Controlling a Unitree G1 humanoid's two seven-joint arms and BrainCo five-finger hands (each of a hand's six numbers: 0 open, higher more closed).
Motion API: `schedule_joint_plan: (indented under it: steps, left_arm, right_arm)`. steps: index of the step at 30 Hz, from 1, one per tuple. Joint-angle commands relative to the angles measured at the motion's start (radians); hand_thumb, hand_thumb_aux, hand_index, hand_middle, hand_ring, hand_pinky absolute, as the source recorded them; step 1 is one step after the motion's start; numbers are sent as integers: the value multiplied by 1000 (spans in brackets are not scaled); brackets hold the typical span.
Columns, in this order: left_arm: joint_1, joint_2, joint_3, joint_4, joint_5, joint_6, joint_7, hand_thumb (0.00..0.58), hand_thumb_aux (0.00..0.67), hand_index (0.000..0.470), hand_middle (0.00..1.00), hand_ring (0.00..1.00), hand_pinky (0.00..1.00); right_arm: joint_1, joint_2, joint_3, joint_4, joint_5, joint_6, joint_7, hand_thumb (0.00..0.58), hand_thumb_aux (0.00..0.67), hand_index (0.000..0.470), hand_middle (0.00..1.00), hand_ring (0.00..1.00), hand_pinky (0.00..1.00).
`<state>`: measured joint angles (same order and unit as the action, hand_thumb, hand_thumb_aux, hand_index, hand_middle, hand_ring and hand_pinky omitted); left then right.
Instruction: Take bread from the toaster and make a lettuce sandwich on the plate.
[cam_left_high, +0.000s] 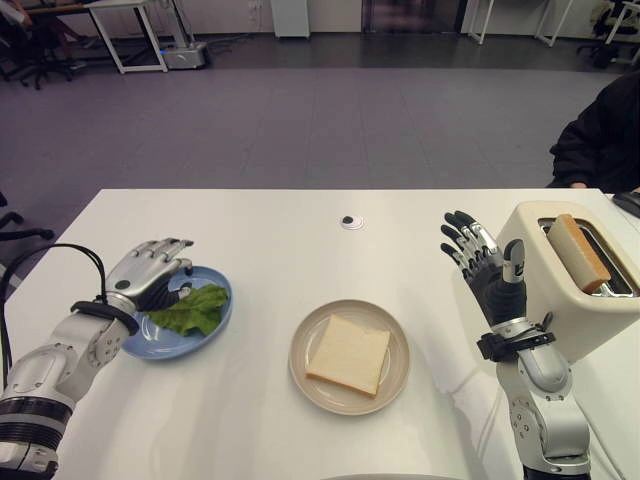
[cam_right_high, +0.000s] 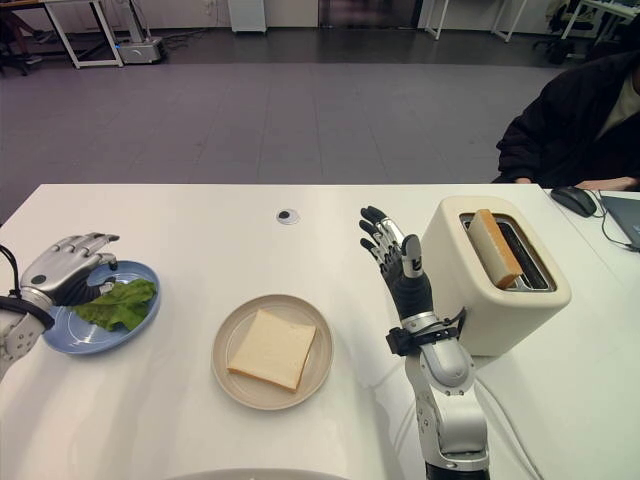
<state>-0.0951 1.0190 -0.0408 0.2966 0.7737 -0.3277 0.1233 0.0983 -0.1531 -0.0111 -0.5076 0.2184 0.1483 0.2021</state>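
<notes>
Bread (cam_left_high: 578, 252) stands in toaster (cam_left_high: 560, 312) — just beside right hand (cam_left_high: 493, 283), spread wide, empty.

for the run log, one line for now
left hand by lettuce | right hand open by toaster | bread slice on plate | second slice in toaster

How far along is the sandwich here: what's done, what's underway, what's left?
Done: one white bread slice lies on the round beige plate. In hand: the left hand is at the blue plate beside the green lettuce leaf, not yet lifted; the right hand stands with open fingers beside the cream toaster. Left: lettuce onto the slice, then the second slice from the toaster.
</notes>
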Motion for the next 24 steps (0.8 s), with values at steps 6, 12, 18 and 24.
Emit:
schedule_joint_plan:
  steps: [6, 12, 18, 24]
  left_arm:
    - [19, -5, -41, 46, 7, 2, -45, 441, 342, 240, 0, 0, 0]
    - [7, -9, -103, 133, 24, -9, -48, 0, 0, 0, 0, 0, 0]
    - [-29, -17, -167, 240, 53, -34, -25, 0, 0, 0, 0, 0, 0]
    - [-52, -19, -197, 283, 54, -55, 11, 580, 670, 470, 0, 0, 0]
  right_arm:
    - [-9, 4, -3, -5, 5, 9, -7, 0, 0, 0, 0, 0, 0]
    - [-19, 1, -4, 2, 6, 10, -5, 0, 0, 0, 0, 0, 0]
    - [-29, 3, -9, 10, 12, 8, -3, 0, 0, 0, 0, 0, 0]
    - [-28, 7, -8, 8, 17, 7, -4, 0, 0, 0, 0, 0, 0]
